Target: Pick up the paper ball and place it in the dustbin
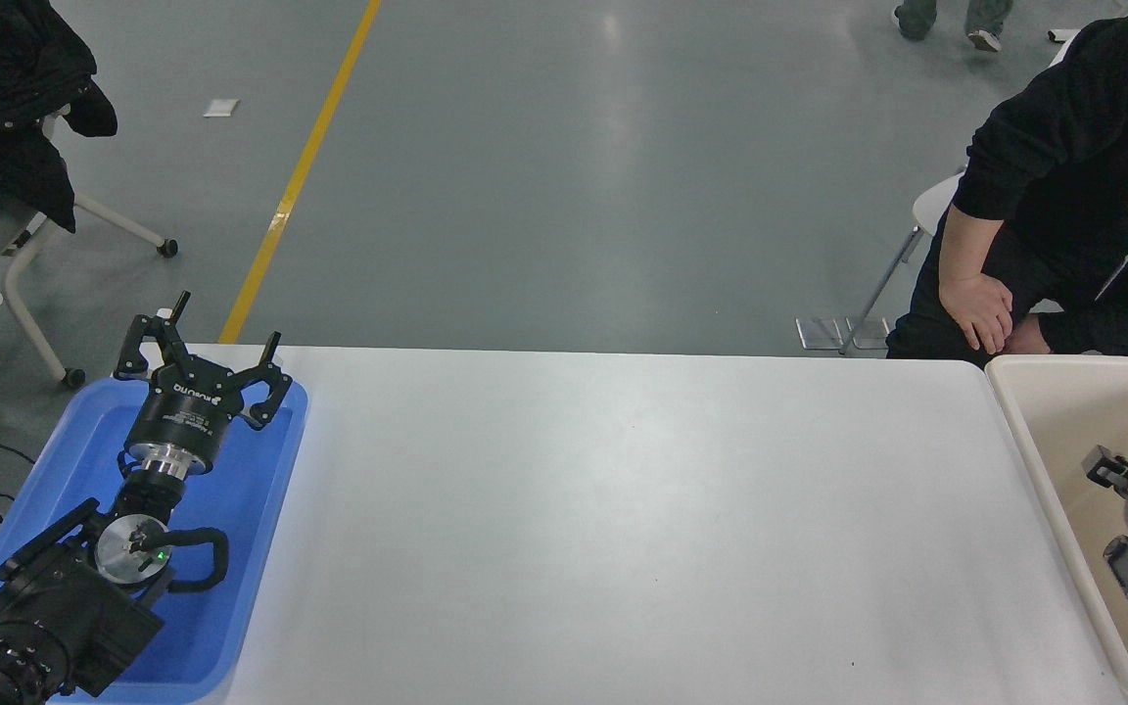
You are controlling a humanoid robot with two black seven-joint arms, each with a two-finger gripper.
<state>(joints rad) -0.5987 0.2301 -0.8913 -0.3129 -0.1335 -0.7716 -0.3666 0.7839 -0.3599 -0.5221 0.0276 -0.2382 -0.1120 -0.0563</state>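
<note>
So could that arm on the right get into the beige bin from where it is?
Probably yes: the right gripper already hangs over the dustbin's open inside, with nothing between them.

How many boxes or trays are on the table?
2. The blue tray sits at the table's left end, under the parked left gripper. The cream dustbin is at the right end, with the right arm over it; its right part is cut off.
</note>
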